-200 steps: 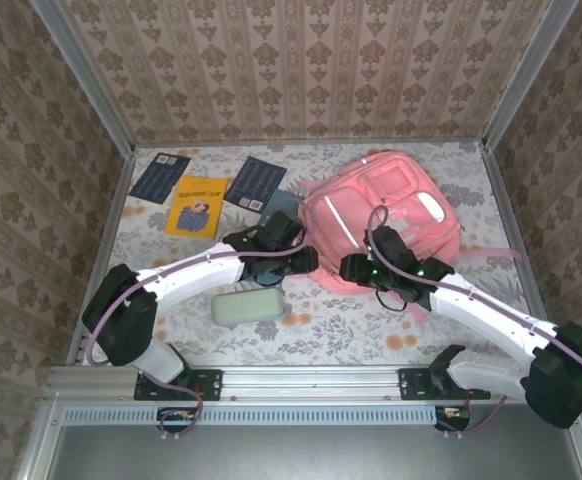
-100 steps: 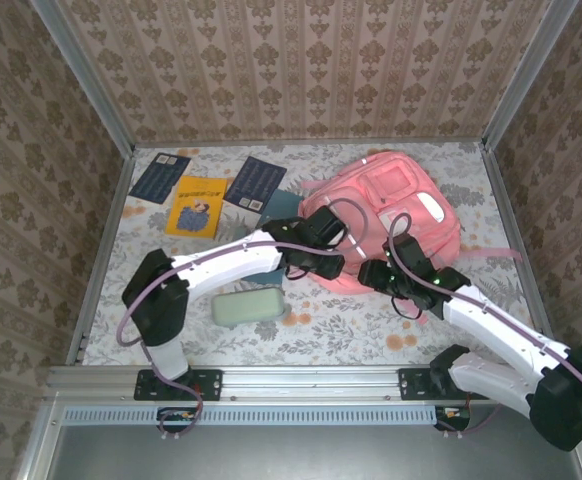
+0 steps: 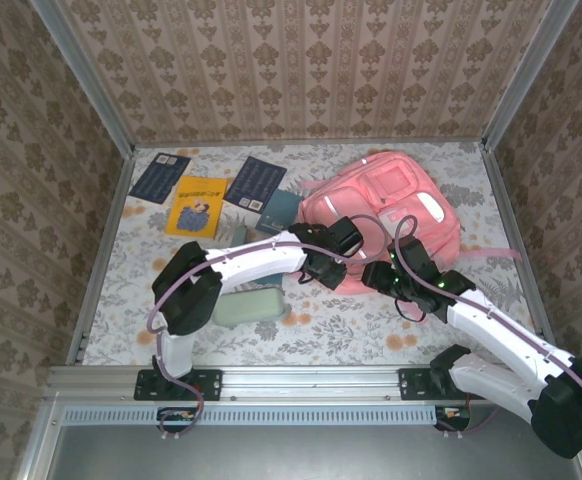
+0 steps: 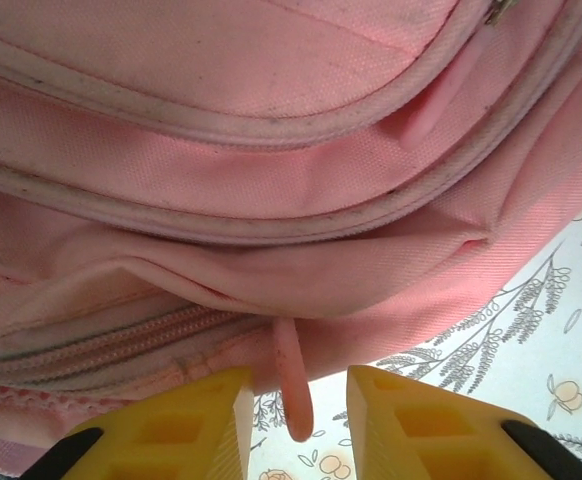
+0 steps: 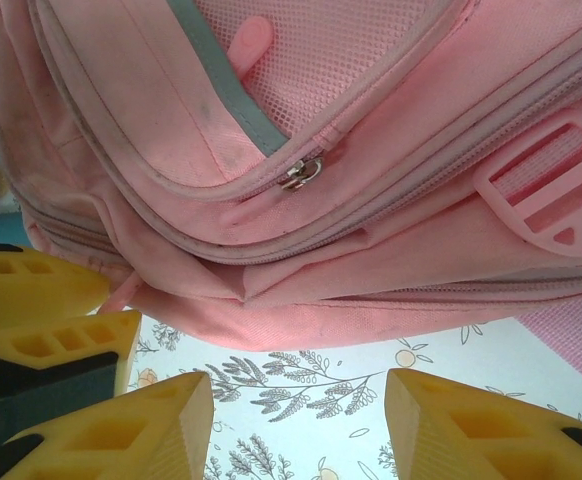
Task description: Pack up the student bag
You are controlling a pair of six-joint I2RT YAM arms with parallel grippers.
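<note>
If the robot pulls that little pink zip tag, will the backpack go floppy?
Probably floppy: the backpack is soft cloth, creased and sagging along its near edge. The zip tag looks bendy, drooping loosely, so it may slip.

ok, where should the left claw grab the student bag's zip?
Probably the pink pull tab hanging from the student bag's lower zip. It dangles free below the fabric edge, between the left claw's open fingers. Come in from the bag's near edge, low over the table, and pinch across it.
</note>
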